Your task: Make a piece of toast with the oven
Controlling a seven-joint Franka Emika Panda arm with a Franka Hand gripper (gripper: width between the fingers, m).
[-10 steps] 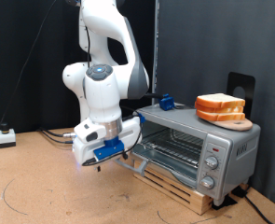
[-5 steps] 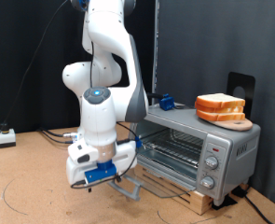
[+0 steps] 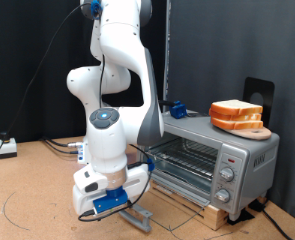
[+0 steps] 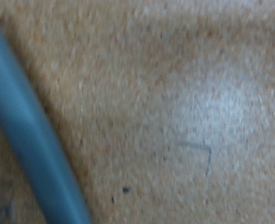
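The oven (image 3: 209,160) stands at the exterior view's right side of the surface (image 3: 27,195), raised on a pallet (image 3: 192,203), its door (image 3: 137,210) dropped open toward the bottom-left. A stack of slices (image 3: 236,116) lies on the oven's top, toward its right end. The arm (image 3: 112,110) rises left of the oven, with the gripper (image 3: 107,205) low over the surface, just beside the open door's front edge.

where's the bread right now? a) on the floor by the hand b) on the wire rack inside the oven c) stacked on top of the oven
c: the bread sits in a stack on top of the oven, and the rack behind the open door is bare.
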